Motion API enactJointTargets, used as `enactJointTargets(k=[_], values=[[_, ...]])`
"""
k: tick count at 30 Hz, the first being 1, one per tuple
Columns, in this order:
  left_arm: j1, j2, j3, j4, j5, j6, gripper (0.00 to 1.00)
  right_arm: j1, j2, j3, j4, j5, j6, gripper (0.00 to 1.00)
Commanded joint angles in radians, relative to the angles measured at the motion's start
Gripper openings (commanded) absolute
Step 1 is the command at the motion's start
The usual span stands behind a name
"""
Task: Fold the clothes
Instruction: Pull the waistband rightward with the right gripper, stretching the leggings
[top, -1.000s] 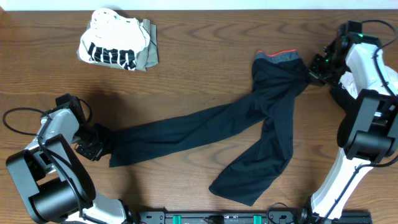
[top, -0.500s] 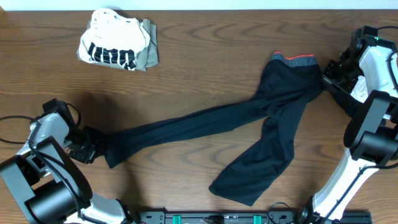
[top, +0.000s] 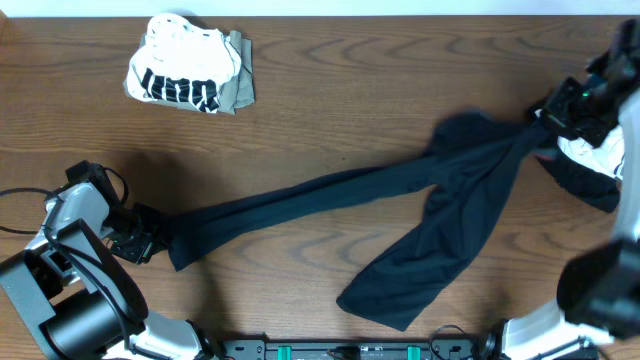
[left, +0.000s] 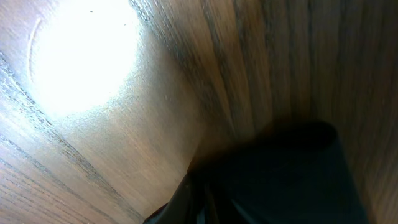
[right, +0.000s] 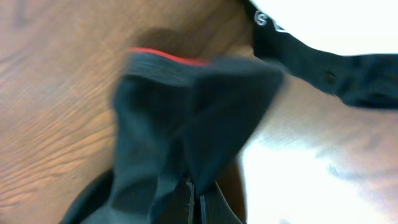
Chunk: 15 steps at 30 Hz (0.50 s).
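Wood table (top: 330, 110), overhead view. Black trousers (top: 400, 190) span the centre, one leg taut L–R, the other slack toward the front edge. Folded white printed top (top: 185, 75) sits far-left, well apart (prob. a finished pile). Black-and-white garment (top: 590, 160) lies at R edge. Left gripper (top: 150, 238) clenched on leg cuff. Right gripper (top: 545, 118) clenched on trousers near waistband (right: 161, 62). Opposed grips likely flatten the fabric before folding.

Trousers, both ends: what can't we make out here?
- Left gripper fingertips: overhead, buried in the leg end of the trousers; left wrist view, lost in dark cloth.
- Waistband: overhead, bunched and motion-blurred; right wrist view, smeared.
- Black-and-white garment: overhead, cut by the right edge; right wrist view, glare.
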Motion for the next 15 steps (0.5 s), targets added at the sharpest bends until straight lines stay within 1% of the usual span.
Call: enactJointTargets(k=[1, 4, 8, 15], values=[[0.008, 0.030, -0.011, -0.006, -0.035, 0.010, 0.07, 0.001, -0.081, 0.003, -0.015, 0.071, 0.040, 0.01], [0.008, 0.030, -0.011, -0.011, -0.031, 0.010, 0.07, 0.002, -0.114, 0.003, -0.052, 0.094, 0.040, 0.01], [0.008, 0.030, -0.011, -0.019, -0.031, 0.011, 0.07, 0.003, -0.109, -0.011, -0.095, 0.103, 0.040, 0.03], [0.008, 0.030, -0.011, -0.036, -0.031, 0.021, 0.07, 0.003, -0.101, -0.133, -0.018, 0.104, 0.042, 0.01]])
